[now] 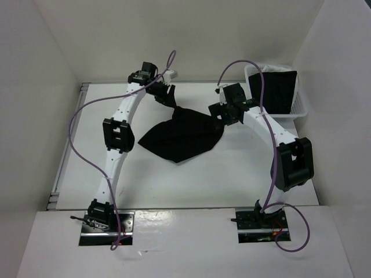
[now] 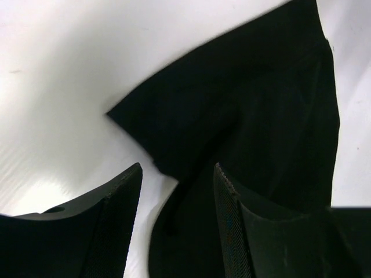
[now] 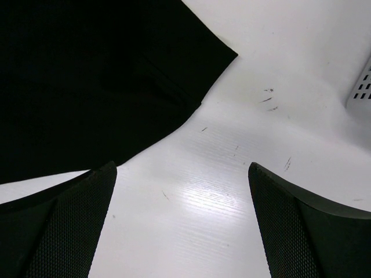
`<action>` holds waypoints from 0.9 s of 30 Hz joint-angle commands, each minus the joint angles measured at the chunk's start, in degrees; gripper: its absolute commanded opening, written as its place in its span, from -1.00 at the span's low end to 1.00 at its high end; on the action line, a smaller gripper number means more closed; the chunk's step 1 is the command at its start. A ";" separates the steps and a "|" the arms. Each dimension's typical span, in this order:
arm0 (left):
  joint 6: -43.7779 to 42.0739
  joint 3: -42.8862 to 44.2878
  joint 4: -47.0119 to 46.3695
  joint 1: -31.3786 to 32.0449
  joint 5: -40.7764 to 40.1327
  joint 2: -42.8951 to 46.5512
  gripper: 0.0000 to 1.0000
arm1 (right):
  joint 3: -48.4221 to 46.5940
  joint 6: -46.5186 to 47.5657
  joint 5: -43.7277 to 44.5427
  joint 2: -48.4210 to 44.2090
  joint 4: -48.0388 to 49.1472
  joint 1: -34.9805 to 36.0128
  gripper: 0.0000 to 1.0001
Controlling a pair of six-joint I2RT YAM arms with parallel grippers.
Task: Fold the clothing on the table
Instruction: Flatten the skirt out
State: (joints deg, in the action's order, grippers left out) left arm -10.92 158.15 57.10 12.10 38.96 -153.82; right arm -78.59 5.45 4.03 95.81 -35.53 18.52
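**Overhead view.** It alone is showing the whole scene. The table, glossy white, is lying inside upright white wall panels, with a thin metal rail running along its left edge. The clothing is lying rumpled between the two sets of jaws. Its long axis is running from the left gripper side across to the right gripper, and a narrow tail is drawing up to a point at the left jaws. A white mesh basket holding black cloth is sitting beyond the right jaws.

**Left wrist view.** The jaws are standing partly apart, with black fabric and a strip of bare table showing between the tips. The right-hand finger is overhanging the fabric, and a dark fold is lying deeper in the gap.

**Right wrist view.** The jaws are spreading wide over scuffed table and gripping nothing. One garment corner is lying ahead of the left-hand finger.
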 commanded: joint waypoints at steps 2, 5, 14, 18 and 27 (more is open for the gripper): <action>-2.97 5.06 6.79 3.36 2.96 -5.08 0.20 | 0.72 0.17 -1.75 -3.61 1.78 -0.42 0.96; -1.92 5.68 6.09 3.37 1.39 -6.49 0.20 | 0.72 0.17 -2.53 -5.01 1.78 -0.94 0.96; 5.91 7.53 0.12 3.37 -14.34 -7.64 0.20 | 2.91 0.17 -3.07 -6.69 2.31 -0.95 0.96; 7.58 9.02 -2.25 3.37 -18.31 -5.27 0.20 | 3.44 0.17 -3.59 -7.22 2.31 -0.95 0.96; 9.77 9.02 -4.18 2.84 -19.35 -5.26 0.20 | 4.49 0.17 -3.59 -7.22 2.83 -0.95 0.96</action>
State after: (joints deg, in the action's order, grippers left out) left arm -3.29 165.53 55.09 15.40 20.99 -161.18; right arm -75.22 5.43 0.80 90.80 -35.14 17.96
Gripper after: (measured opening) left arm 0.599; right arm 0.982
